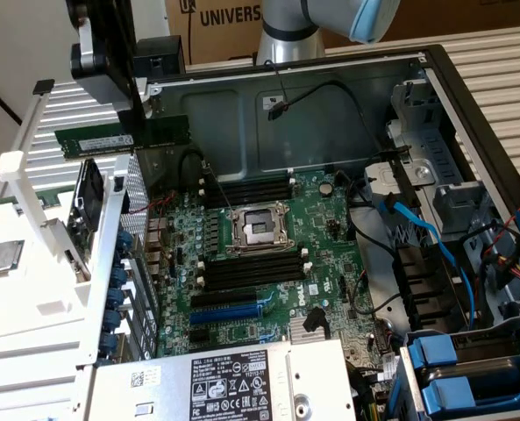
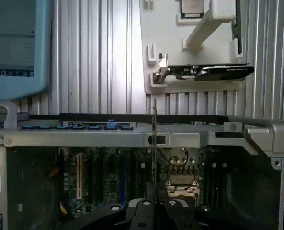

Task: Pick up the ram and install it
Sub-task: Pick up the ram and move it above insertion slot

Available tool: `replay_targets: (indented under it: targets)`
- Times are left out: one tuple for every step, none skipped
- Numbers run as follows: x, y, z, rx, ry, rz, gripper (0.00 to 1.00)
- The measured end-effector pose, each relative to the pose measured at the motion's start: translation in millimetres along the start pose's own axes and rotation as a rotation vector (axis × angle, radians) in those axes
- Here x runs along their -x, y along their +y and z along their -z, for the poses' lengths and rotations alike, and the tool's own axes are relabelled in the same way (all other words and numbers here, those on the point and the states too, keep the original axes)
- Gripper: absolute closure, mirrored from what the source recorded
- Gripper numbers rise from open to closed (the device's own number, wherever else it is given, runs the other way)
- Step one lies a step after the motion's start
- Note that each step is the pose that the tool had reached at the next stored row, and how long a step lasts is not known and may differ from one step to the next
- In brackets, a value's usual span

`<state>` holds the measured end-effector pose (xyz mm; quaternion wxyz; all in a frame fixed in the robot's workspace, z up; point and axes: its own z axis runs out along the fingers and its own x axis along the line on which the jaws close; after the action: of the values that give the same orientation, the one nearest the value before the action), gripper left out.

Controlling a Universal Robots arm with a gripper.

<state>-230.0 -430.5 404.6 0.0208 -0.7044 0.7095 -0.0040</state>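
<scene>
Ram (image 1: pixel 124 138): green stick pinched in my claw, lifted clear above the case's rear wall at the exterior view's upper left; level and edge-down, I judge so that it can meet a slot squarely.
Claw (image 1: pixel 135 118): pressed together on the ram near its middle; in the wrist view my fingers (image 2: pixel 145 211) meet on its thin edge (image 2: pixel 154 143), which stands straight out from them.
Progress: picked up, not yet seated; no part of it touches the board.
Memory slots (image 1: pixel 246 270): long black ones, empty, lying on either side of the processor socket (image 1: pixel 260 228) on the motherboard (image 1: pixel 330 263).
Case (image 1: pixel 470 114): lies open with the board facing up, which leaves the slots reachable from above.
White rack (image 1: pixel 32 289): beside the case's rear edge, with a silver processor chip (image 1: pixel 2 257) resting in it and a dark card (image 1: pixel 87 203) standing in it.
</scene>
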Motion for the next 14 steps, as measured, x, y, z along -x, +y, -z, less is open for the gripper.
replay_targets:
  targets:
    - [1.0, -6.9, -0.2, 0.0004, 0.0024, 0.0, 0.88]
    - [1.8, -7.8, -0.3, 0.0005, 0.0037, 0.0, 0.88]
    - [2.6, -7.9, -0.4, 0.0003, 0.004, 0.0, 0.88]
    - [2.6, -7.9, -0.4, 0.0003, 0.0041, 0.0, 0.88]
    - [3.3, -10.1, -0.4, 0.0021, 0.0089, 0.0, 0.88]
    - [3.5, -12.0, -0.5, 0.0027, 0.0106, 0.0, 0.88]
    - [3.6, -14.1, -0.6, 0.0039, 0.0128, 0.0, 0.88]
    - [3.8, -15.7, -0.7, 0.0043, 0.0148, 0.0, 0.88]
    - [12.0, -25.2, -1.2, 0.0059, 0.0362, 0.001, 0.88]
    - [12.5, -27.5, -1.3, 0.0064, 0.0392, 0.001, 0.88]
    - [14.3, -31.2, -1.5, 0.0105, 0.0541, 0.002, 0.88]
    - [14.9, -31.4, -1.4, 0.0114, 0.0613, 0.002, 0.88]
    - [15.2, -36.0, -1.6, 0.0138, 0.0662, 0.002, 0.88]
    - [15.3, -45.1, -1.9, 0.014, 0.0663, 0.003, 0.88]
